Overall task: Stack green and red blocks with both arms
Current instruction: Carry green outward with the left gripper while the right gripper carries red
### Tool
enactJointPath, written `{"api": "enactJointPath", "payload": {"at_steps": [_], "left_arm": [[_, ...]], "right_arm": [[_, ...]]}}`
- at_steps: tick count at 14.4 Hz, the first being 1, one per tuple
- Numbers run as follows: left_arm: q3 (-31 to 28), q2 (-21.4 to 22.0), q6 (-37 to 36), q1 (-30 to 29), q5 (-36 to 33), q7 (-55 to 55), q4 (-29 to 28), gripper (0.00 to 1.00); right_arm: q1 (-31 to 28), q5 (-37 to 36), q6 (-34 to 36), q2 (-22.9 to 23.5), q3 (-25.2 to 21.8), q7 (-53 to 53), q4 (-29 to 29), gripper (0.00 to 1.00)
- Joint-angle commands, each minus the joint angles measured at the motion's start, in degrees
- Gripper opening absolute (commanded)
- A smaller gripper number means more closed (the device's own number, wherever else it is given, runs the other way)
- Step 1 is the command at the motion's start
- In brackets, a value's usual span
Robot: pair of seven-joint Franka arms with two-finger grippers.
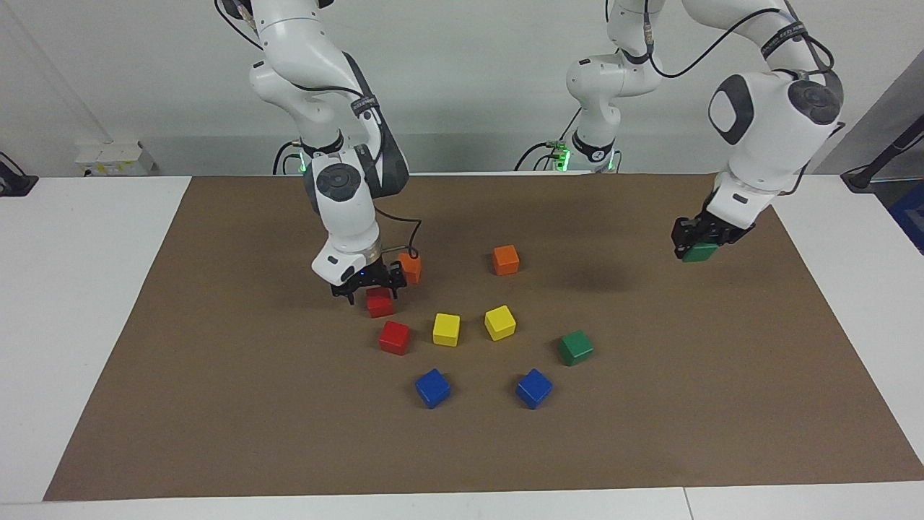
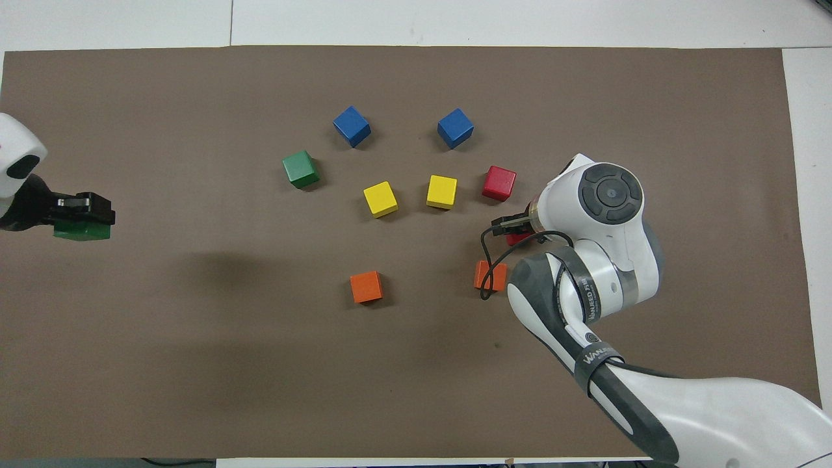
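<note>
You have the brown mat [image 1: 216,404] carrying the loose cubes near its middle, with the left gripper [image 1: 699,242] raised over the edge at the left arm's end, pinching a green block [image 1: 700,253]. The right gripper [image 1: 367,283] hangs spread just above a red block [image 1: 380,303]; a second red block [image 1: 395,337] and second green block [image 1: 575,347] rest toward the mat's middle.

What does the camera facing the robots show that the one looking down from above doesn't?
Only the facing view shows most of both arms, the wall, and the red block whole under the right tool, which hangs open over it. Only the overhead view shows the brown mat from straight above; there the right arm hides most of that red block. Both show the left tool shut on a green block, lifted over the mat's end.
</note>
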State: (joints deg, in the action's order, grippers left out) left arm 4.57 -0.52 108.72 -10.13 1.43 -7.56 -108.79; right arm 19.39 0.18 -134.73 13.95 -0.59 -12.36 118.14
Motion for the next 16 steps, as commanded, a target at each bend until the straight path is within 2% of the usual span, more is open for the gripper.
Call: {"api": "enactJointPath", "payload": {"at_steps": [1, 5, 6, 7, 9, 10, 14, 16], "left_arm": [[0.53, 1.84, 1.30, -4.45, 1.12, -6.05, -3.18, 0.00], [0.53, 1.40, 11.66, -6.13, 1.12, -9.06, -10.64, 0.00], [0.53, 1.05, 14.04, -6.22, 1.12, -9.49, -12.22, 0.00], [0.53, 0.70, 16.93, -6.22, 1.12, -10.80, -13.89, 0.00], [0.53, -0.35, 19.41, -6.13, 1.12, -11.77, -15.31, 0.00], [0.53, -1.57, 20.47, -6.13, 1.03, -13.09, -15.40, 0.00], [0.44, -4.40, 27.75, -6.31, 1.12, -15.99, -17.68, 0.00], [0.53, -6.41, 31.54, -6.57, 1.12, -17.58, -18.56, 0.00]], "right_arm": [[0.04, 0.26, -1.42, -1.03, 0.06, -1.00, 1.74, 1.00], [0.12, 0.35, -2.29, -0.24, 0.06, -1.18, 1.74, 0.93], [0.12, 0.26, -2.21, -0.32, 0.06, -1.18, 1.74, 0.82], [0.12, 0.26, -2.03, -0.33, 0.06, -1.18, 1.74, 0.61], [0.04, 0.26, -1.60, -0.24, 0.06, -0.21, 1.48, 0.07], [-0.05, 0.17, -0.89, -0.24, 0.06, 0.23, 0.78, 0.00], [-6.19, -0.35, 7.44, -0.15, 0.06, 5.93, -6.94, 0.00], [-11.10, -0.44, 9.04, 0.03, 0.06, 12.41, -9.33, 0.00]]}}
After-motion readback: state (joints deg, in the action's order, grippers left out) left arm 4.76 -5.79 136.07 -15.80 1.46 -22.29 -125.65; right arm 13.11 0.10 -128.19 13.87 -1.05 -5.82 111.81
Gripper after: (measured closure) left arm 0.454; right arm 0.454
